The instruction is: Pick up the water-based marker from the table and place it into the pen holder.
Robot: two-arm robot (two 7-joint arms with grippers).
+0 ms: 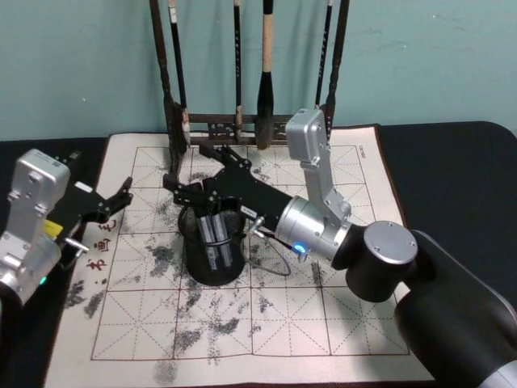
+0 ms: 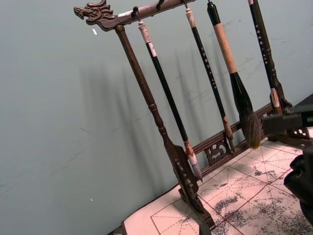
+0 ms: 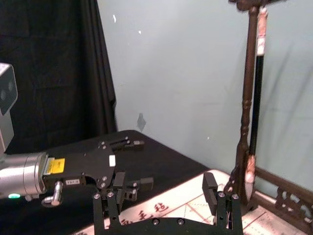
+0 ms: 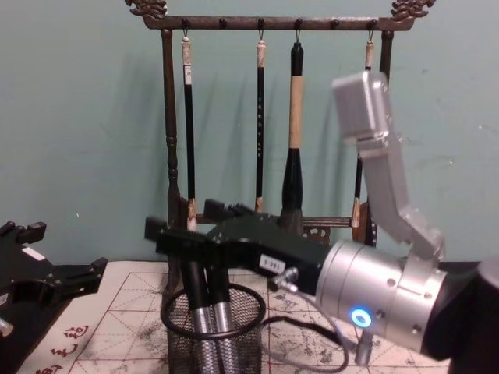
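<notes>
My right tool (image 1: pixel 179 179) hangs directly over the pen holder (image 1: pixel 213 267), its two fingers spread wide with nothing between them. The holder, a black wire-mesh cup, stands on the calligraphy mat (image 1: pixel 339 323) toward the left half of the surface, near the middle of its depth. Inside the cup two grey-barrelled pens with dark caps stand upright; I judge one of them to be the water-based marker (image 4: pixel 200 319), though I cannot tell which. No marker lies loose on the mat, so by my reading the drop is done and what is left is to lift my right arm clear of the rim and pull it back.

My left tool (image 1: pixel 113 202) waits near the mat's left edge, its fingers apart and empty, well apart from the cup.

The mat is pale, ruled in red squares with diagonals and smeared with grey ink stains, with red characters printed at its left edge. It covers a black surface (image 1: pixel 452 162) that shows bare to the right. At the mat's far edge stands the brush rack (image 4: pixel 167 117), dark carved wood with dragon-head ends and four calligraphy brushes hanging from its top bar. Behind it is a plain teal wall (image 4: pixel 78 117), and the right wrist view shows a black curtain (image 3: pixel 49 58) at the room's left side.
</notes>
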